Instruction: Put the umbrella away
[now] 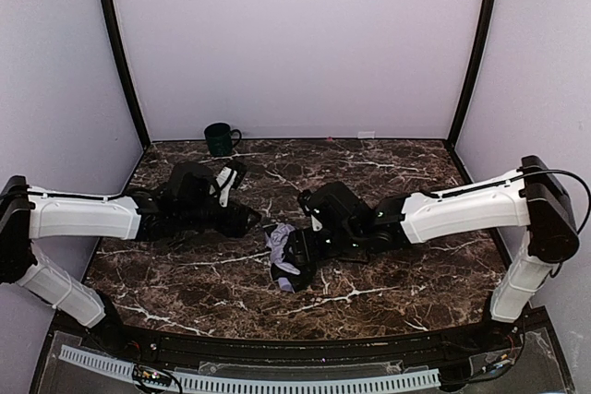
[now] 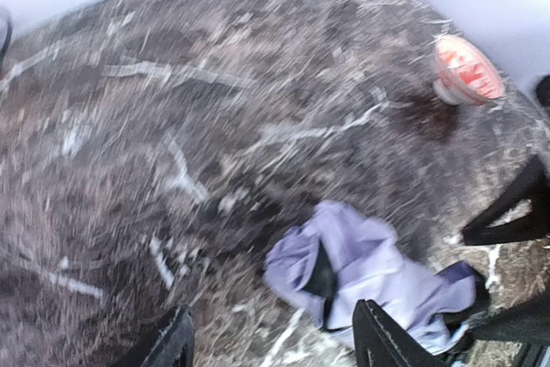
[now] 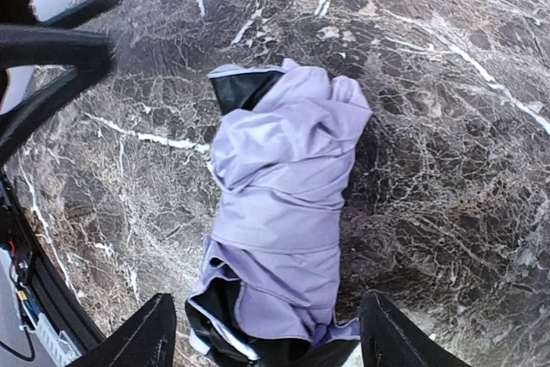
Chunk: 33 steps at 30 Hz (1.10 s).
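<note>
Though rumpled, soft lavender umbrella

Setting: robotics lab test cell. Evidence: plain pale walls and black corner posts enclosing a marble-patterned tabletop. Slotted white cable duct at the near edge. Left arm and right arm mounted there.

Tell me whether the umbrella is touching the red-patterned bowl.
Apart. The left wrist view shows a wide stretch of bare marble table between the umbrella and the bowl.
</note>
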Each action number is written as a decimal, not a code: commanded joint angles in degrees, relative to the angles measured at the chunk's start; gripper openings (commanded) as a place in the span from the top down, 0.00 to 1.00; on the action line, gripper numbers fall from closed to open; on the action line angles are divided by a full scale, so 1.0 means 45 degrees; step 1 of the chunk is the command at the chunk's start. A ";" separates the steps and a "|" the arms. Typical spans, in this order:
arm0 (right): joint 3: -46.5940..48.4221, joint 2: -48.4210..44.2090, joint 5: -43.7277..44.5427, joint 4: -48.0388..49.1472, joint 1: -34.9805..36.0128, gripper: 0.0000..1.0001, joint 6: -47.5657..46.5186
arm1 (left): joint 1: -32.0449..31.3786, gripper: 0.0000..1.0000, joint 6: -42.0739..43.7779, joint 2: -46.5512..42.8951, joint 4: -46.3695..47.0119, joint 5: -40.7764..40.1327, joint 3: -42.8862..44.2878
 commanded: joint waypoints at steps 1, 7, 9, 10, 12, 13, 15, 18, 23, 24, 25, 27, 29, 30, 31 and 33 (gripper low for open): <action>0.2263 0.0941 0.1508 -0.1597 0.0890 0.23 -0.0761 | 0.0151 0.35 -0.1247 0.0489 -0.1443 -0.0147 -0.0387; 0.5015 0.3181 0.3922 -0.4726 0.1138 0.12 -0.0822 | 0.0174 0.35 -0.1564 -0.0098 -0.1178 -0.0505 -0.1180; 0.5355 0.3641 0.4008 -0.4891 0.1012 0.11 -0.0877 | 0.0193 0.34 -0.1597 -0.0427 -0.1249 -0.0680 -0.1374; 0.5565 0.3847 0.3891 -0.4936 0.0919 0.11 -0.0911 | 0.0195 0.34 -0.1598 -0.0570 -0.1237 -0.0682 -0.1467; 0.6064 0.4367 0.3528 -0.5127 0.0793 0.11 -0.0973 | 0.0195 0.34 -0.1599 -0.0817 -0.1196 -0.0588 -0.1626; 0.6332 0.4612 0.3360 -0.5236 0.0753 0.11 -0.1010 | 0.0195 0.34 -0.1608 -0.0893 -0.1158 -0.0535 -0.1689; 0.6684 0.5068 0.3022 -0.5300 0.0698 0.11 -0.1123 | 0.0194 0.34 -0.1613 -0.0995 -0.1100 -0.0466 -0.1846; 0.6906 0.5588 0.2421 -0.5119 0.0430 0.12 -0.1218 | 0.0185 0.34 -0.1638 -0.1032 -0.1006 -0.0446 -0.1970; 0.6125 0.5389 0.0696 -0.3525 -0.0322 0.37 -0.1114 | 0.0195 0.34 -0.1615 -0.1039 -0.1002 -0.0212 -0.1990; 0.5849 0.5171 0.0372 -0.3141 -0.0436 0.41 -0.1074 | 0.0185 0.34 -0.1559 -0.1091 -0.1057 -0.0225 -0.1974; 0.5515 0.4932 0.0053 -0.2715 -0.0538 0.44 -0.1050 | 0.0194 0.34 -0.1491 -0.1188 -0.1115 -0.0268 -0.1969; 0.4527 0.4147 -0.0998 -0.1392 -0.0725 0.48 -0.1048 | 0.0195 0.34 -0.1257 -0.1447 -0.1182 -0.0219 -0.1969; 0.3410 0.3336 -0.2186 0.0958 -0.0956 0.51 -0.1034 | 0.0195 0.34 -0.1092 -0.1906 -0.1159 -0.0084 -0.1995; 0.2849 0.2876 -0.2755 0.2065 -0.1077 0.51 -0.1021 | 0.0178 0.34 -0.1018 -0.2240 -0.1055 0.0047 -0.2072; 0.2217 0.2406 -0.3280 0.3431 -0.1195 0.52 -0.0977 | 0.0159 0.34 -0.0969 -0.2626 -0.0898 0.0129 -0.2165; 0.0622 0.1394 -0.4333 0.6752 -0.1390 0.53 -0.0672 | 0.0092 0.33 -0.0823 -0.3553 -0.0394 0.0369 -0.2484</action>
